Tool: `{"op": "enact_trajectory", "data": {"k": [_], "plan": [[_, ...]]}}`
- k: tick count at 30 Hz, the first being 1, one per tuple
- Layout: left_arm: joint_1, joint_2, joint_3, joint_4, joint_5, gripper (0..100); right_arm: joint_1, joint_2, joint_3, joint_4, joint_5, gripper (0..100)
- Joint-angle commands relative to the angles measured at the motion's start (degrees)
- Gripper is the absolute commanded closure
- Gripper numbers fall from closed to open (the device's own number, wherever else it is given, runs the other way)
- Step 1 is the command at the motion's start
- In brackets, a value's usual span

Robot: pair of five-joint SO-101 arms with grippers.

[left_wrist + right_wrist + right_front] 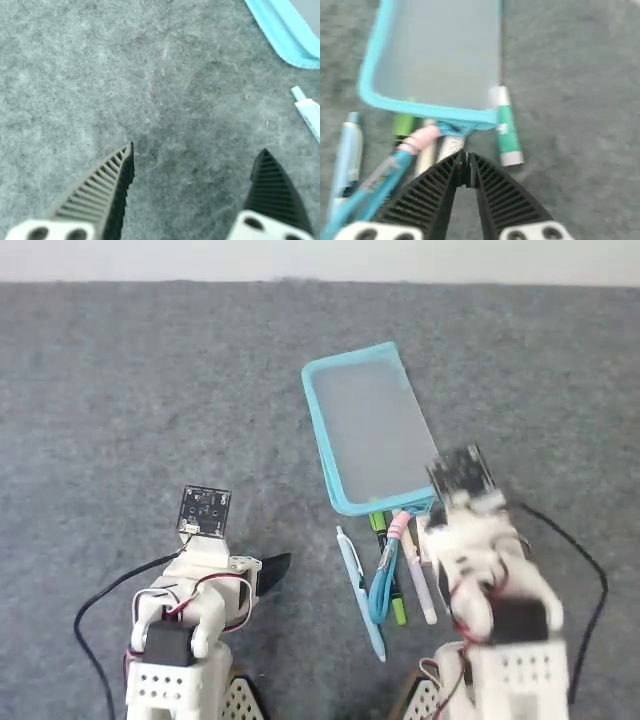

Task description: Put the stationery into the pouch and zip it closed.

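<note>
From above, the pouch (372, 428) is lying flat on the grey mat (150, 390), with pens (357, 588) bunched against its near end. The left gripper (270, 573) is sitting well apart from the pouch.

In the left wrist view, its jaws are standing wide apart over bare mat, the pouch's corner lying beyond them.

In the right wrist view, the right gripper (466, 159) is holding its jaws together on nothing, just short of the pouch's near end, where a blue strap (395, 160) is trailing.

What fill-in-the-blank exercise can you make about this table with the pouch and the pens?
1. The pouch has a light ___ border.
2. The left gripper is ___ above the bare grey mat.
3. The right gripper is ___, close to the pouch's end.
4. The marker beside the light blue pen is ___.
Missing words: blue; open; shut; green.
</note>
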Motion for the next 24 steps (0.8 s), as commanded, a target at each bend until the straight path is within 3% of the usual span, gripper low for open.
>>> {"op": "enact_trajectory", "data": {"k": [1,5,12,24], "plan": [[0.18,-1.32,-0.40,0.35,0.26,64,-6.02,25.10,-13.45,-1.54,-8.18,99.2],[0.09,-1.32,-0.40,0.35,0.26,64,-10.33,39.43,-19.34,-3.30,-13.71,98.1],[0.09,-1.32,-0.40,0.35,0.26,64,-12.97,54.55,-27.34,-3.12,-32.09,78.9],[0.18,-1.32,-0.40,0.35,0.26,64,-13.85,67.56,-31.03,-6.90,-38.51,77.2]]}}
